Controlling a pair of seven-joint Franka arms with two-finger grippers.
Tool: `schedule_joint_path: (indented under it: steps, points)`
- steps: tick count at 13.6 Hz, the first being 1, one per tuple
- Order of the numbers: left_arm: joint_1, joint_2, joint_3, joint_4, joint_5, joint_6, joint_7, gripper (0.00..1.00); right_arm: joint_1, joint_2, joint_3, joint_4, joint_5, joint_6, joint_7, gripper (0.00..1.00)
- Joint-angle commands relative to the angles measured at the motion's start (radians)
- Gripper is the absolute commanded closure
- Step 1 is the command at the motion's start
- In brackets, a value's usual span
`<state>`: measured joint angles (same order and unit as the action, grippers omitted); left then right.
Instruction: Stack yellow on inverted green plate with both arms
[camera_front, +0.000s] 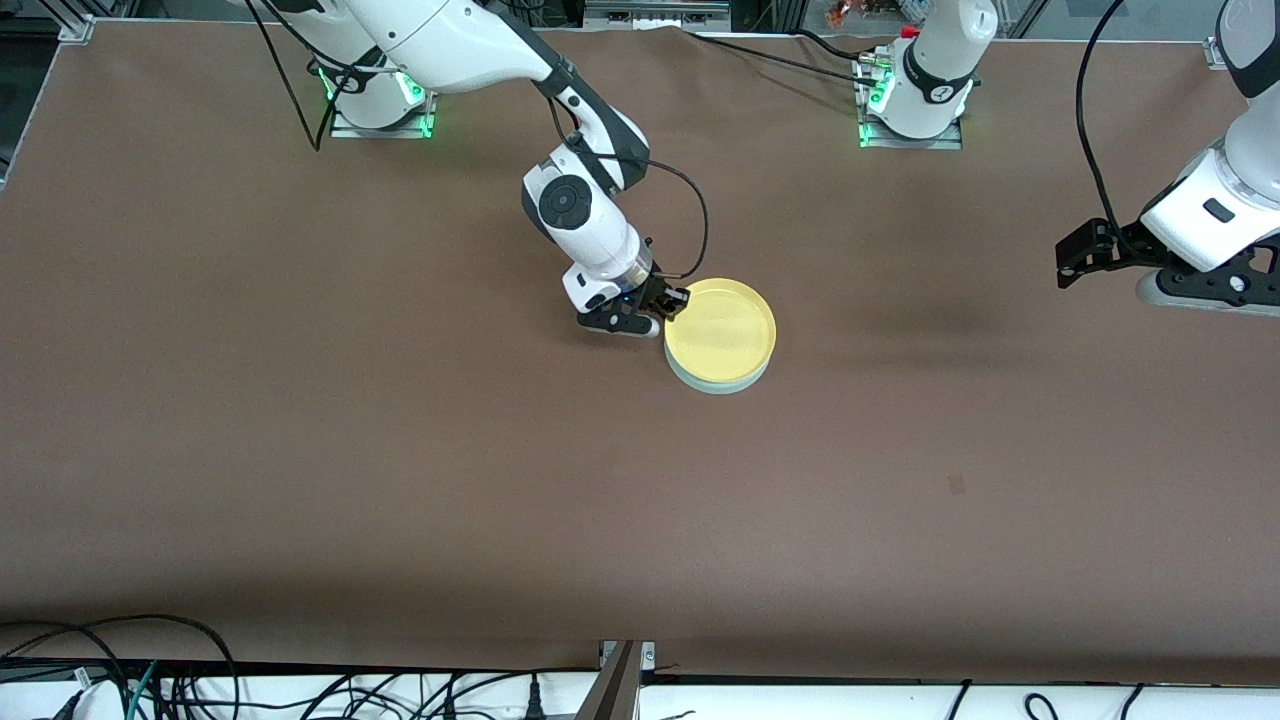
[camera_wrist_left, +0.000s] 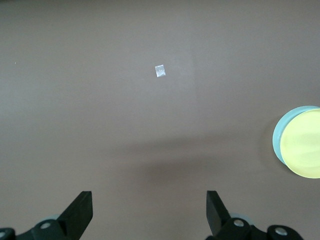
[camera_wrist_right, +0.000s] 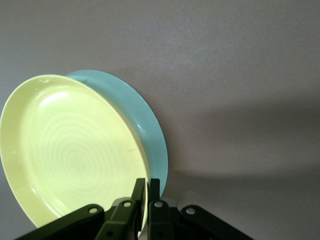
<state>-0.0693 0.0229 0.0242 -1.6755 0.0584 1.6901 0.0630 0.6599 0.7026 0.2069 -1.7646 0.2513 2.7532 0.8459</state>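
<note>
Where it tops green plate, yellow looks round, shallow, ringed.

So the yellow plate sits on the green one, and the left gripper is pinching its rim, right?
Not quite: the right gripper is pinching the rim of the yellow plate, as the right wrist view shows. The left gripper hangs open over bare table. Yellow does sit on the green plate.

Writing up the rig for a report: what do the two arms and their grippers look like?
Both arms are glossy white with black joint bands and black cables along them. Bases glow green. The right gripper and left gripper are black, with two flat jaws and small silver screws.
</note>
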Motion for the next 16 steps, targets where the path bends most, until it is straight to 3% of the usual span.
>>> schedule_joint_path:
  steps: [1, 3, 6, 9, 12, 16]
  points:
    - [0.0, 0.003, 0.0, 0.011, -0.026, -0.01, 0.012, 0.0, 0.017, 0.014, -0.015, 0.025, -0.003, 0.006, 0.018, 0.25]
    - [0.0, 0.003, 0.002, 0.011, -0.026, -0.01, 0.012, 0.0, 0.017, -0.001, -0.027, 0.025, -0.003, -0.001, 0.015, 0.0]
    - [0.0, 0.005, 0.002, 0.013, -0.015, -0.01, 0.014, 0.0, 0.009, -0.081, -0.069, 0.037, -0.003, -0.105, 0.007, 0.0]
    - [0.002, 0.005, 0.002, 0.014, -0.015, -0.01, 0.015, 0.0, 0.009, -0.158, -0.162, 0.146, -0.012, -0.388, -0.03, 0.0]
    - [0.002, 0.005, 0.002, 0.014, -0.02, -0.01, 0.015, 0.0, 0.007, -0.247, -0.283, 0.224, 0.0, -0.623, -0.102, 0.0]
    - [0.002, 0.005, 0.002, 0.014, -0.022, -0.009, 0.012, 0.0, 0.001, -0.403, -0.47, 0.225, 0.023, -0.857, -0.269, 0.0]
